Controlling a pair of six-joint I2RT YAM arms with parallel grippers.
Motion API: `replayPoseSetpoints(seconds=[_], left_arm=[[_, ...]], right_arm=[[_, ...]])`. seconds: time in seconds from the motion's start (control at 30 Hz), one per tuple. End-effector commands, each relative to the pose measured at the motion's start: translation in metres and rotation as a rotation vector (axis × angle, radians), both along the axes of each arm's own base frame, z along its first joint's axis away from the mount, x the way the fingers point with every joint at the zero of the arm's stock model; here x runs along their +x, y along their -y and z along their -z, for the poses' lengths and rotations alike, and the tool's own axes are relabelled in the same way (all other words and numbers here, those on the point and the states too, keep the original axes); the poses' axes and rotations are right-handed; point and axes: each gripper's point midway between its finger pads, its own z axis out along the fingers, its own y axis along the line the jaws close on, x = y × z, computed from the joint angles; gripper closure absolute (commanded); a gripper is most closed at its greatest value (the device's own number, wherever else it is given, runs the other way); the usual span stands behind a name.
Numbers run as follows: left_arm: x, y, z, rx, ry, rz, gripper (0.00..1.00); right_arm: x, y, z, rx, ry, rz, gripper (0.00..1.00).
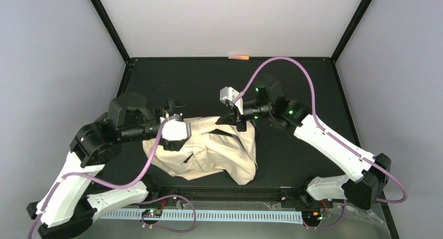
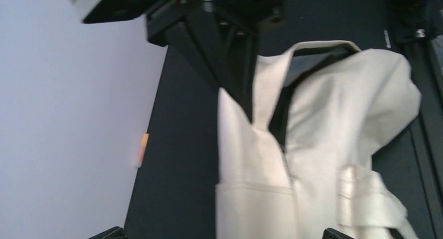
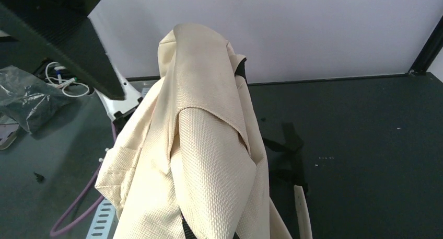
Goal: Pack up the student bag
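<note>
The right gripper (image 2: pixel 249 108) is closed and pinches the upper edge of the student bag (image 1: pixel 219 150), holding it up. The left gripper (image 2: pixel 222 235) has its fingers wide apart and grips nothing.

The left arm (image 1: pixel 73 181) and right arm (image 1: pixel 334 147) share white shells on the long links and black housings at the joints. A purple cable (image 1: pixel 292 61) trails along each. Green lights (image 1: pixel 257 89) dot the right arm; the right pincer (image 1: pixel 239 123) is black.
</note>
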Motion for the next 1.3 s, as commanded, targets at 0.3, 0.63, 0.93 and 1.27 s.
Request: replayPoseSetpoints(seconds=[0.3, 0.63, 0.93, 1.27], left_arm=[[0.025, 0.022, 0.046, 0.093, -0.21, -0.062, 0.01], [0.01, 0.022, 0.08, 0.187, -0.325, 0.003, 0.37], [0.019, 0.025, 0.085, 0.225, -0.454, -0.07, 0.98], [0.037, 0.025, 0.068, 0.145, -0.506, -0.223, 0.98]], right_arm=[[-0.026, -0.004, -0.054, 0.135, 0.103, -0.195, 0.99], [-0.03, 0.002, -0.054, 0.142, 0.116, -0.275, 0.99], [0.015, 0.0, -0.061, 0.134, 0.082, -0.029, 0.74], [-0.009, 0.057, -0.112, 0.297, -0.039, 0.236, 0.51]])
